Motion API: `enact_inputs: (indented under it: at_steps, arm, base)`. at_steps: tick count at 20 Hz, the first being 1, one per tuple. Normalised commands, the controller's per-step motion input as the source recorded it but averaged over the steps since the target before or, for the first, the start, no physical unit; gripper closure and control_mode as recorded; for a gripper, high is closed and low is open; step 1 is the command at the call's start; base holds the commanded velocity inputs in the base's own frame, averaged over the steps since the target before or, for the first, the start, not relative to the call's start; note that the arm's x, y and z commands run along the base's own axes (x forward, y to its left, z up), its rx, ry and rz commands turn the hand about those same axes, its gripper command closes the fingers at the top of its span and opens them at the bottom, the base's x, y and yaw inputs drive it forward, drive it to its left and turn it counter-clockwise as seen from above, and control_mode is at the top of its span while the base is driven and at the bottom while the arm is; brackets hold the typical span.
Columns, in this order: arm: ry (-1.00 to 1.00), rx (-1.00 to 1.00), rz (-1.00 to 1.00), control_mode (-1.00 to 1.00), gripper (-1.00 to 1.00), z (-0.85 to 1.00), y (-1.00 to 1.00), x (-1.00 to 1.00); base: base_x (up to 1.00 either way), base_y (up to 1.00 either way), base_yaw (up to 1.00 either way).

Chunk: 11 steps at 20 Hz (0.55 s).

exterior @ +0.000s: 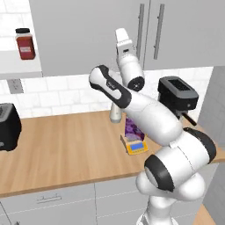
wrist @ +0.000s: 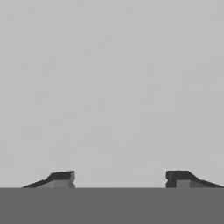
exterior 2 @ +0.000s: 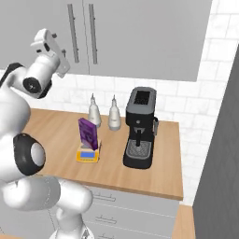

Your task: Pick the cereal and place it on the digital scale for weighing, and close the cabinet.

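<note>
White tiled wall (exterior 2: 196,116), wooden counter (exterior: 66,149), white drawer fronts (exterior: 48,202)

coffee machine (exterior 2: 139,128): black, on the wooden bench (exterior 2: 56,135), lower right of the end effector
bottles (exterior 2: 104,112): two pale ones side by side by the tiled wall
red jar (exterior: 25,43): dark lid, on a shelf far left
toaster (exterior: 9,126): black, bench's left end

Two base cameras look forward and down over the wooden counter (exterior: 66,149) from behind the arm, one from its left, one from its right. Both take in the cabinet (exterior 2: 140,37) at 12 o'clock, the digital scale (exterior: 135,146) with the cereal (exterior 2: 87,134) on it, and the coffee machine (exterior 2: 139,128). The hand camera faces a plain grey surface at close range, fingertips (wrist: 61,178) at 6 o'clock.
</note>
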Motion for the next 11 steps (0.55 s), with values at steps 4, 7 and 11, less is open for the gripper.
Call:
enact_inputs:
  at_steps: [4,7,11]
  arm:
    - [0.06,0.0,0.0,-1.0,-1.0,-0.49,0.0,1.0]
    - [0.24,0.0,0.0,-1.0,-1.0,-0.17,-0.11,0.94]
    - [0.43,0.01,0.0,-1.0,-1.0,0.0,-0.38,0.58]
  base:
    - [0.0,0.0,0.0]
    - [0.0,0.0,0.0]
    - [0.0,0.0,0.0]
